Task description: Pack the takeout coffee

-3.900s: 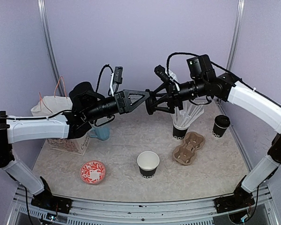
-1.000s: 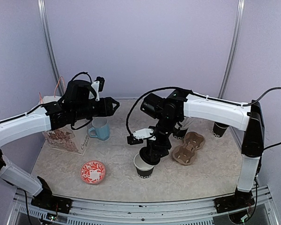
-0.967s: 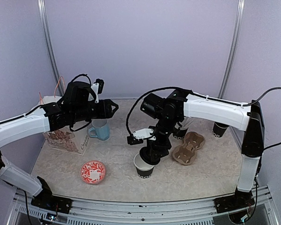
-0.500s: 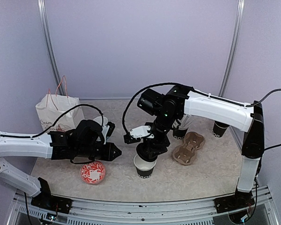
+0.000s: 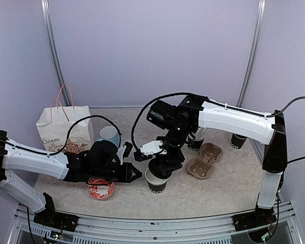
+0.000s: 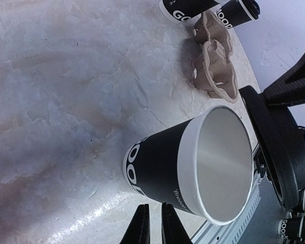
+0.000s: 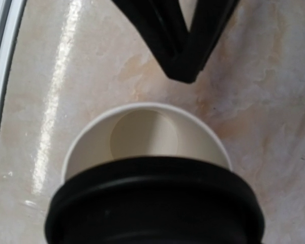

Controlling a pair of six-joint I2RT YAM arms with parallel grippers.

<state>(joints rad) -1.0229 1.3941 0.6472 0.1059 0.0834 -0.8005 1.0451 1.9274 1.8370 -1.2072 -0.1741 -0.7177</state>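
The takeout coffee cup (image 5: pixel 155 183) stands upright near the table's front, black outside with white lettering, white and empty inside (image 7: pixel 142 134). My right gripper (image 5: pixel 164 163) hangs just above it, shut on the round black lid (image 7: pixel 155 203), which covers the near part of the cup's mouth in the right wrist view. The lid (image 6: pixel 274 147) floats above the rim, apart from it. My left gripper (image 5: pixel 138 174) hangs low over the table just left of the cup (image 6: pixel 162 168). Its fingers (image 6: pixel 142 226) are nearly together with nothing between them, and their tips stop short of the cup wall.
A white paper bag (image 5: pixel 63 129) stands at the back left with a light blue mug (image 5: pixel 110 136) beside it. A red patterned saucer (image 5: pixel 100 187) lies under my left arm. A cardboard cup carrier (image 5: pixel 204 160), a black cup with straws (image 5: pixel 195 142) and a lidded black cup (image 5: pixel 239 140) sit at the right.
My left arm has swung down from beside the bag to the table front, its gripper closing on the way. The right gripper with the lid has come down above the cup.
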